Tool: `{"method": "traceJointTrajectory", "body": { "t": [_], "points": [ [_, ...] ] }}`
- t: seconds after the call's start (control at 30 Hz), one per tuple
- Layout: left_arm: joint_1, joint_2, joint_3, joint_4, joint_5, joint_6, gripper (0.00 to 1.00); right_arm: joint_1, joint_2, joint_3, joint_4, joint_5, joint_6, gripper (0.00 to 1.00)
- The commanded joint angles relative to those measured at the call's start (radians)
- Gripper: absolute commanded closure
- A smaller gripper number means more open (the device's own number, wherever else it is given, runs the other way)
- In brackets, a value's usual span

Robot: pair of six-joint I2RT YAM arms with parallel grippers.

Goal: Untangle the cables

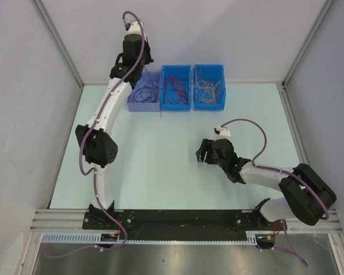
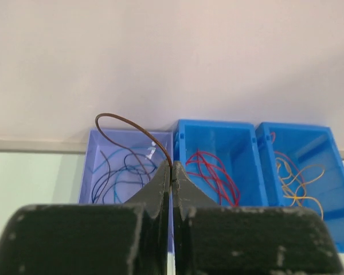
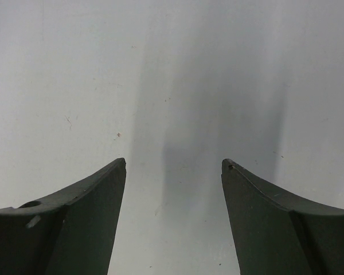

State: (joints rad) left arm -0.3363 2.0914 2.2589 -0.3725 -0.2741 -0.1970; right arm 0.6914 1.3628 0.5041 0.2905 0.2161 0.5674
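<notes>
My left gripper is shut on a thin dark brown cable that arcs up and left from the fingertips, above the lavender bin. That bin holds black and blue cables. The middle blue bin holds red cables. The right blue bin holds orange-yellow cables. In the top view the left gripper hangs over the lavender bin. My right gripper is open and empty over bare table, at mid-table in the top view.
The three bins stand in a row at the table's far edge, against the back wall: lavender, then the middle bin, then the right one. White walls close in both sides. A black rail runs along the near edge.
</notes>
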Motion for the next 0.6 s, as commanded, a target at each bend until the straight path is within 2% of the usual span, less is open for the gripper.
{"method": "traceJointTrajectory", "body": {
  "t": [0.0, 0.3, 0.43, 0.57],
  "points": [
    [-0.001, -0.102, 0.054, 0.113, 0.076, 0.07, 1.0, -0.004, -0.037, 0.001, 0.024, 0.012, -0.005, 0.28],
    [0.003, -0.096, 0.108, 0.265, 0.098, 0.152, 1.0, -0.004, -0.085, 0.001, -0.005, 0.012, 0.003, 0.28],
    [0.006, -0.061, 0.166, 0.268, 0.084, 0.163, 1.0, -0.004, -0.097, 0.001, -0.013, 0.011, 0.008, 0.28],
    [0.01, -0.056, 0.131, 0.276, 0.072, 0.172, 1.0, -0.004, -0.1, 0.001, -0.014, 0.011, 0.009, 0.28]
  ]
}}
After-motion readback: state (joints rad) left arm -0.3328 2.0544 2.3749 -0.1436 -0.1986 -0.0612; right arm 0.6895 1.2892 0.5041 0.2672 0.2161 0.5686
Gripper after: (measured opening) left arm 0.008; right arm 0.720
